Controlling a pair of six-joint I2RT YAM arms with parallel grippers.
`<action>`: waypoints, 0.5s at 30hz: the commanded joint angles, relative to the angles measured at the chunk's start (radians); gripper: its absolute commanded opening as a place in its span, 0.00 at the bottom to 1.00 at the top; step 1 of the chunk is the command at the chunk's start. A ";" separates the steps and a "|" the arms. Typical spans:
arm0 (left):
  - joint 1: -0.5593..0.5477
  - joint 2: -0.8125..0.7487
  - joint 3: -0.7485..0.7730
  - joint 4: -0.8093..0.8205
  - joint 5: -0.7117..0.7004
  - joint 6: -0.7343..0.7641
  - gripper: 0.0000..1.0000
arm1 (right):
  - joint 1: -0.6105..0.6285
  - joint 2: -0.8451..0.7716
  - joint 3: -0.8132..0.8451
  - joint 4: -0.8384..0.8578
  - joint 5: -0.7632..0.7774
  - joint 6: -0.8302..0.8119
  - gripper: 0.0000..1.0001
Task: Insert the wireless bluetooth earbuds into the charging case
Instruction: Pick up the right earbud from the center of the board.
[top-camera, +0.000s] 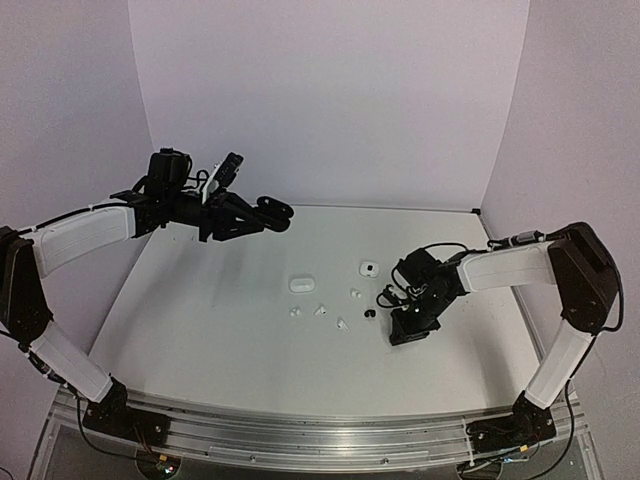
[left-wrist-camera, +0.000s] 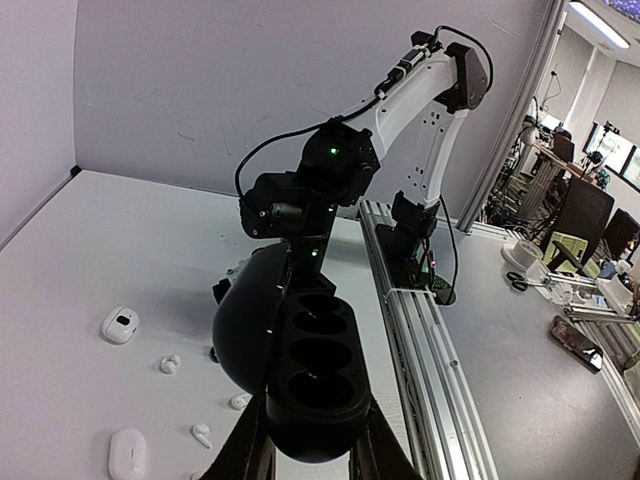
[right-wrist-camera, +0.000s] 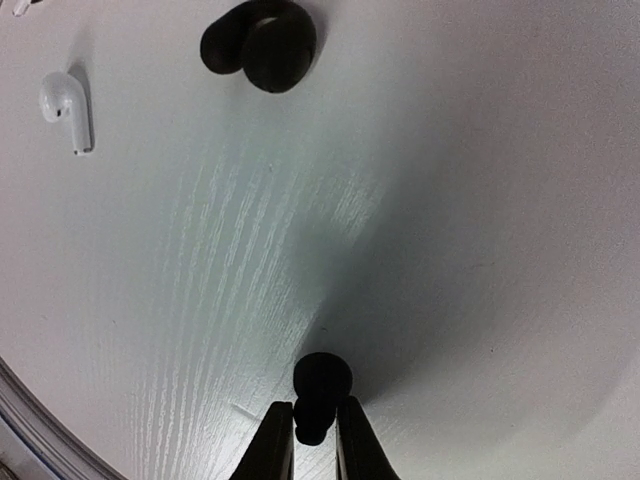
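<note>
My left gripper (left-wrist-camera: 312, 450) is shut on an open black charging case (left-wrist-camera: 315, 370) and holds it in the air at the back left (top-camera: 270, 212); its lid hangs to the left and its wells are empty. My right gripper (right-wrist-camera: 313, 435) is shut on a black earbud (right-wrist-camera: 320, 385), low over the table at the right (top-camera: 403, 335). A second black earbud (right-wrist-camera: 262, 42) lies on the table ahead of it (top-camera: 369, 314). White earbuds (top-camera: 320, 310) lie scattered mid-table; one shows in the right wrist view (right-wrist-camera: 66, 105).
A closed white case (top-camera: 302, 283) and a small closed white case (top-camera: 367, 268) lie mid-table; both show in the left wrist view (left-wrist-camera: 127, 455) (left-wrist-camera: 120, 324). An aluminium rail (top-camera: 300, 435) runs along the near edge. Walls enclose the table's back and sides.
</note>
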 joint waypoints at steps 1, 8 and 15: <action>0.003 -0.038 0.006 -0.013 0.000 0.025 0.00 | -0.001 -0.012 0.015 0.006 0.019 0.004 0.11; 0.004 -0.036 0.005 -0.029 -0.002 0.042 0.00 | -0.001 -0.022 0.031 0.003 0.005 -0.002 0.03; 0.003 -0.024 0.010 -0.090 0.015 0.121 0.00 | 0.020 -0.113 0.150 -0.028 -0.033 -0.072 0.00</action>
